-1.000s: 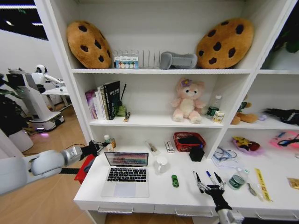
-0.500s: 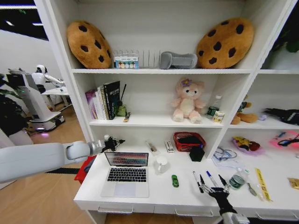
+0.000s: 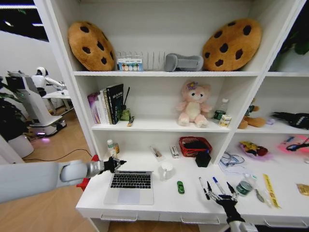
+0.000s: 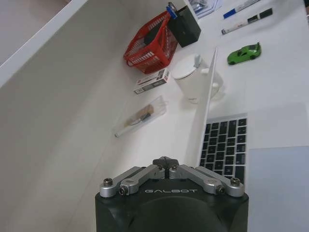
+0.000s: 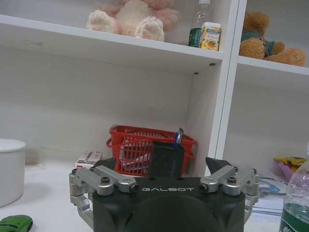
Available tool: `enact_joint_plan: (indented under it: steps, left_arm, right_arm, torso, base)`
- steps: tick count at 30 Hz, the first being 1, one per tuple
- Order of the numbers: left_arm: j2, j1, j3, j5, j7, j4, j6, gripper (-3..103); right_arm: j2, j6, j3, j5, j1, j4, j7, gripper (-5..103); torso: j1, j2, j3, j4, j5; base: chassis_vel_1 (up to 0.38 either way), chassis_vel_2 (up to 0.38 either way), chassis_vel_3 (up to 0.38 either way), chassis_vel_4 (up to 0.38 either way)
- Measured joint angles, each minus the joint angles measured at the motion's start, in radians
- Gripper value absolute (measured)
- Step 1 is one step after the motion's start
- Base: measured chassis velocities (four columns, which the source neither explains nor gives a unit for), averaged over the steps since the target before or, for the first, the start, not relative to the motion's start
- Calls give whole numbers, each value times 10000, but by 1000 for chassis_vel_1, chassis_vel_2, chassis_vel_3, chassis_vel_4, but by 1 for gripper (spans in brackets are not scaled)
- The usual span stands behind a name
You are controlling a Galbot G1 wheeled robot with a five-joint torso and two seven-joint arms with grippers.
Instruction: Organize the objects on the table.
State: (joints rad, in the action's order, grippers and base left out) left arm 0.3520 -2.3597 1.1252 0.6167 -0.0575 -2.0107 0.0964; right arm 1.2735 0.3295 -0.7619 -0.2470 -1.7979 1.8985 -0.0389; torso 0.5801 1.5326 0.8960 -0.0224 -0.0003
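Note:
The silver laptop (image 3: 129, 187) sits at the front left of the white table (image 3: 159, 195), its lid (image 4: 205, 108) tipped so that I see it edge-on and the screen is hidden. My left gripper (image 3: 119, 164) is shut at the lid's top left corner, with nothing seen between its fingers (image 4: 165, 161). A green toy car (image 3: 180, 187) lies right of the laptop. Black and blue markers (image 3: 215, 185) and a clear bottle with a green label (image 3: 245, 188) lie further right. My right gripper (image 3: 224, 197) hangs open just in front of the markers.
A white mug (image 3: 166, 170), a red basket (image 3: 195, 145) and a black pen holder (image 3: 203, 159) stand behind the laptop and car. A red box (image 3: 88, 177) sits off the table's left end. The shelf above overhangs the back of the table.
The laptop lid has swung down from showing its screen to edge-on. My left gripper has dropped lower along with it. The right gripper has barely moved.

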Motion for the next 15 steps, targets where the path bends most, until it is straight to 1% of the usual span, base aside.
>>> enact_joint_plan:
  steps: [1, 2, 3, 4, 5, 7, 8, 11, 12, 13, 15]
  left_arm:
    - [0, 0, 0, 0, 0, 0, 0, 0]
    - [-243, -141, -54, -236, -68, -231, -41, 0]
    - [-538, -581, -33, -624, -197, -498, -83, 0]
    - [-681, -1021, 85, -869, -305, -612, -107, 0]
    - [-681, -1021, 85, -869, -305, -612, -107, 0]
    - [-862, -1911, 371, -1233, -470, -695, -139, 0]
    - [-862, -1911, 371, -1233, -470, -695, -139, 0]
    - [-1092, -3153, 613, -2003, -550, -556, -99, 0]
    - [-1146, -3399, 629, -2187, -530, -531, -71, 0]
    - [-1146, -3399, 629, -2187, -530, -531, -71, 0]
    - [-1232, -3825, 666, -2572, -449, -441, 29, 0]
  right_arm:
    - [0, 0, 0, 0, 0, 0, 0, 100]
    - [17, -13, 43, 28, 10, 27, -4, 100]
    - [51, -25, 95, 72, 16, 75, -12, 100]
    - [74, -30, 111, 97, 1, 110, -15, 100]
    - [74, -30, 111, 97, 1, 110, -15, 100]
    - [116, -33, 111, 133, -65, 187, -23, 100]
    - [116, -33, 111, 133, -65, 187, -23, 100]
    - [167, -21, -27, 165, -294, 325, -45, 100]
    - [186, -10, -78, 173, -349, 368, -52, 100]
    - [186, -10, -78, 173, -349, 368, -52, 100]
    - [246, 13, -180, 177, -486, 475, -61, 100]
  torso:
    - [0, 0, 0, 0, 0]
    - [0, 0, 0, 0, 1]
    - [0, 1, 0, 0, 3]
    - [0, 1, 0, 0, 3]
    - [0, 1, 0, 0, 3]
    - [0, 0, 0, 0, 0]
    - [0, 0, 0, 0, 0]
    - [0, 0, 0, -2, 2]
    - [0, 1, 0, -2, 0]
    - [0, 1, 0, -2, 0]
    - [-1, 1, 0, -1, 3]
  base:
    - [0, 0, 0, 0]
    - [0, 0, 0, 0]
    - [0, 0, 0, 0]
    - [0, 0, 0, 0]
    - [0, 0, 0, 0]
    - [0, 0, 0, 0]
    - [0, 0, 0, 0]
    - [0, 0, 0, 0]
    - [0, 0, 0, 0]
    - [0, 0, 0, 0]
    - [0, 0, 0, 0]
